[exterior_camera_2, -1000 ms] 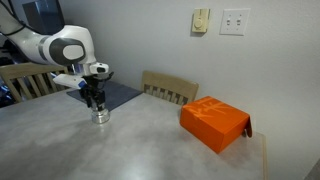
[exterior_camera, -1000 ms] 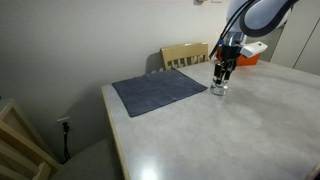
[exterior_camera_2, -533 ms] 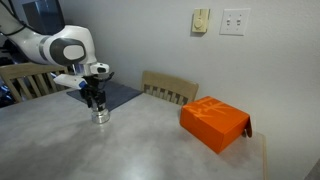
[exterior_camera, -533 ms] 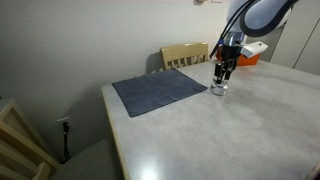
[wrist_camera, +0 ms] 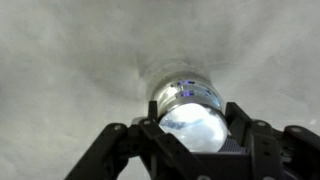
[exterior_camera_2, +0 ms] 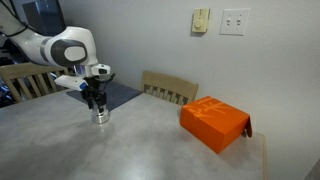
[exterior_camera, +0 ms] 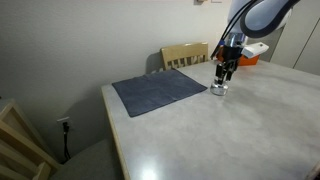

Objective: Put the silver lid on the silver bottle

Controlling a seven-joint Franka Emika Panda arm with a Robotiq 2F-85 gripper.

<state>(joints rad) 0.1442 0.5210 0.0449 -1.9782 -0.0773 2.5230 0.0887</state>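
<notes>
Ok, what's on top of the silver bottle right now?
The gripper hangs directly over the silver bottle, its fingers flanking a shiny metal top. That top is the lid, on the bottle and still held.

Bottle [exterior_camera_2: 100, 117] on table [exterior_camera_2: 130, 150], hand [exterior_camera_2: 97, 104] directly above it, mat [exterior_camera: 160, 90] beside, box [exterior_camera_2: 214, 123] well apart.

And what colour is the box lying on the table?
The box is bright orange; it shows best in an exterior view.

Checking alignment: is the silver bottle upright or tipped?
Upright. In both exterior views the silver bottle stands on its base on the table, directly under the gripper.
</notes>
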